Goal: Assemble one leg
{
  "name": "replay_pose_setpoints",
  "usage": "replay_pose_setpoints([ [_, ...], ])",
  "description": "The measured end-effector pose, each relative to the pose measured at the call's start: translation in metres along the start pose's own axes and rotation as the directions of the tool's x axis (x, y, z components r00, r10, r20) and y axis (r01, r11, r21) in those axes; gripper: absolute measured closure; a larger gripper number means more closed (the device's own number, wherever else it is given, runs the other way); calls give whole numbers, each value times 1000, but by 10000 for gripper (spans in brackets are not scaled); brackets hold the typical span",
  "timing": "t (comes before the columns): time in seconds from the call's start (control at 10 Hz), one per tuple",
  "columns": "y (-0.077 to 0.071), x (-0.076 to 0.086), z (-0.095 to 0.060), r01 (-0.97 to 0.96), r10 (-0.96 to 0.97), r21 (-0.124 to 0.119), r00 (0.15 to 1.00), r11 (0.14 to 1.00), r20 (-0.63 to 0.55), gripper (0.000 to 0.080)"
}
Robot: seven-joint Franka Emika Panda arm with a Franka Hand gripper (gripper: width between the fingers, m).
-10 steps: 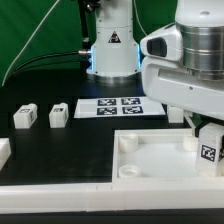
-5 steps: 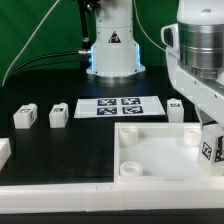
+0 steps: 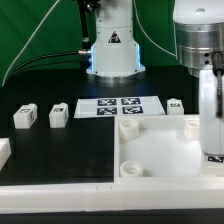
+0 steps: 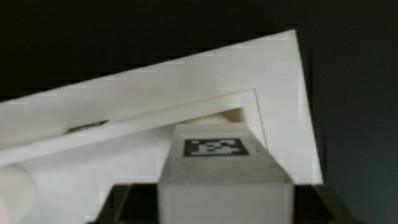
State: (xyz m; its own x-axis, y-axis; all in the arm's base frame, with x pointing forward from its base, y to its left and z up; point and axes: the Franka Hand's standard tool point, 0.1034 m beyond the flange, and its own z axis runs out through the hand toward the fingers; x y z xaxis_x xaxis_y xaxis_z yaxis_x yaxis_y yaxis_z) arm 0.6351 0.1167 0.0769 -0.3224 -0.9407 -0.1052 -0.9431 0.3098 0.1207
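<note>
Standing upright at the exterior view's right, the leg [image 3: 210, 125] you are holding sits clamped between the jaws of the gripper [image 3: 209, 80], its tagged lower end in the large white panel's corner socket. Three more legs [image 3: 57, 115] stand loose on the table [image 3: 50, 150], near the marker board [image 3: 118, 106].

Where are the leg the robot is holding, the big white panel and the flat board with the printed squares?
Leg [image 3: 209, 118], exterior view, its side.
Panel [image 3: 160, 150], exterior view, bare middle.
Marker board [image 3: 119, 106], exterior view, its centre.
</note>
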Motion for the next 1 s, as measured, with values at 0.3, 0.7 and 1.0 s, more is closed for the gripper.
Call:
replay_pose_setpoints([
  [0.3, 0, 0, 0, 26, -26, 3, 1000, 1000, -2, 506],
  [0.7, 5, -4, 5, 48, -48, -4, 999, 999, -6, 185],
  [1.0, 7, -7, 6, 60, -60, -6, 998, 998, -7, 152],
])
